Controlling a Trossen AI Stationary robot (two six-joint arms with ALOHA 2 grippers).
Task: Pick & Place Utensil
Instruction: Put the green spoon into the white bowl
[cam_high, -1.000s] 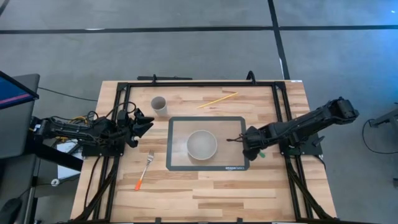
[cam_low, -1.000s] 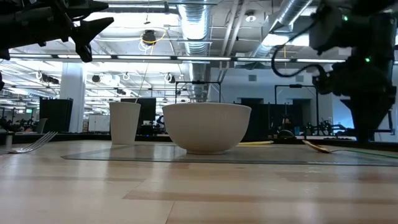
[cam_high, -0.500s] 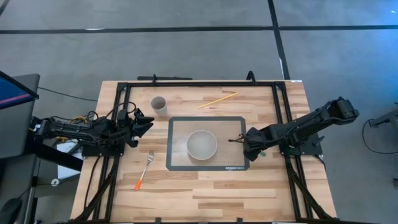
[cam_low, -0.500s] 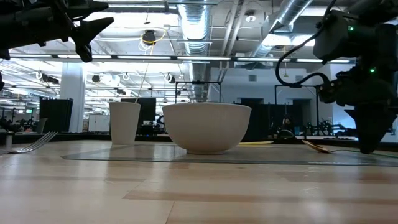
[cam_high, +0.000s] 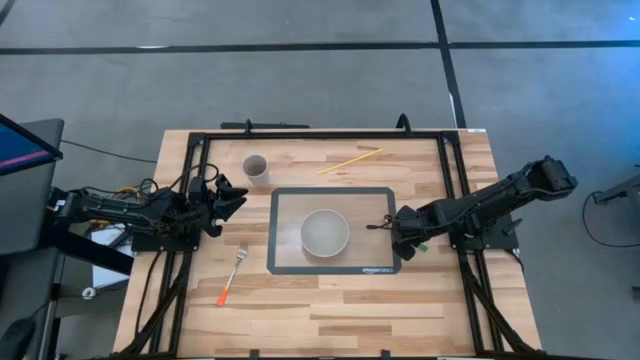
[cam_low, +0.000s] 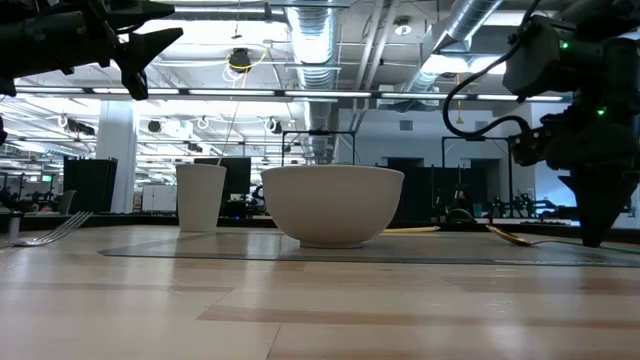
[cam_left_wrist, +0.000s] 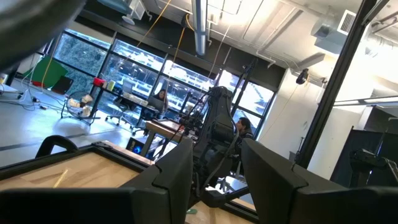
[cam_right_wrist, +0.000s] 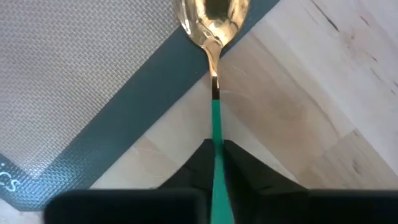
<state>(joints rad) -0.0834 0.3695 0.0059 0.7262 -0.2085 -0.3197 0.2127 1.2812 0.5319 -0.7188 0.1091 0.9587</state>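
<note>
A pale wooden table (cam_high: 330, 310) framed by black rails is seen from above, with a grey mat (cam_high: 290, 205) edged in dark teal laid at its centre and a white bowl (cam_high: 325, 232) set on that mat. At the mat's right edge the right gripper (cam_high: 405, 237) is lowered to the table, and a spoon (cam_right_wrist: 214, 81) with a golden bowl and a green handle is pinched between its two dark fingers (cam_right_wrist: 239, 163). In the right wrist view the green handle is seen running straight between the closed fingertips, while the golden bowl of the spoon lies ahead of them, resting over the teal border of the mat; the join of gold and green lies on bare wood just off the mat. In the low view the spoon's golden end (cam_low: 512, 236) is seen lying low at the table surface beside the right gripper (cam_low: 592, 225). The left gripper (cam_high: 228, 197) is held above the table's left side, well apart from the mat, its fingers spread with a clear gap between them (shown in the left wrist view). A fork (cam_high: 234, 268) with an orange handle lies on the wood near the left gripper, a white cup (cam_high: 255, 166) stands behind the mat's far left corner, and a yellow stick (cam_high: 350, 161) lies near the far edge.
</note>
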